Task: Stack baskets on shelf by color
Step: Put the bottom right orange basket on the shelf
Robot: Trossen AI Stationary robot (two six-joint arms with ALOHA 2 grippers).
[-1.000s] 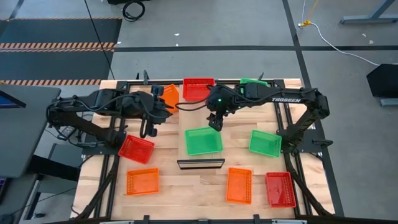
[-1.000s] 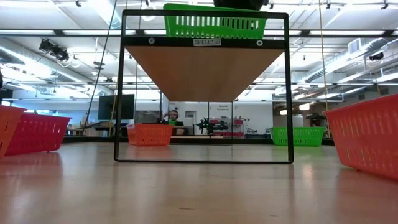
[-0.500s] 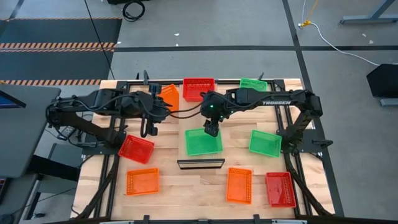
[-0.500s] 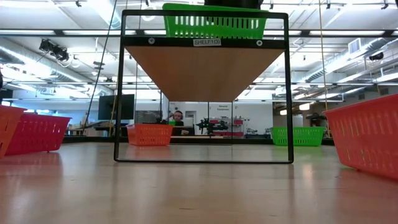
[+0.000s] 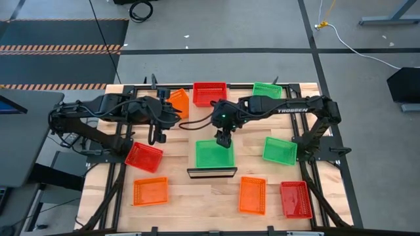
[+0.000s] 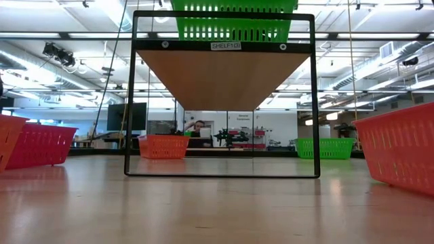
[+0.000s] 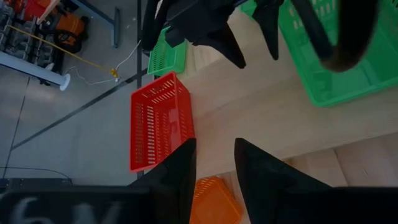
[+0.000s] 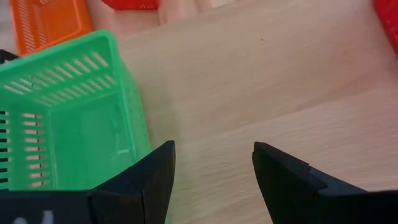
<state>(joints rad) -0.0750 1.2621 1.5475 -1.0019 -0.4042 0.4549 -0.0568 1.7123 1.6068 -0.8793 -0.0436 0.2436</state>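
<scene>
Right hand (image 5: 224,140), fingers apart, beside far edge of green basket (image 5: 214,154) on shelf (image 5: 211,172). Left hand (image 5: 156,139) partly apart, empty, over tabletop (image 5: 197,195).

You see nine mesh baskets — green one (image 5: 214,153) on the pale shelf (image 5: 211,172) with its dark front edge, others red, orange, green — dark arms.

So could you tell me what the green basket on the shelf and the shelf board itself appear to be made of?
The green basket looks like moulded plastic with a slightly glossy finish: uniform bright colour and regular slotted walls. The shelf board looks like pale wood, matte, with faint grain on its underside; its frame is dark, seemingly metal, though that is less certain.
</scene>
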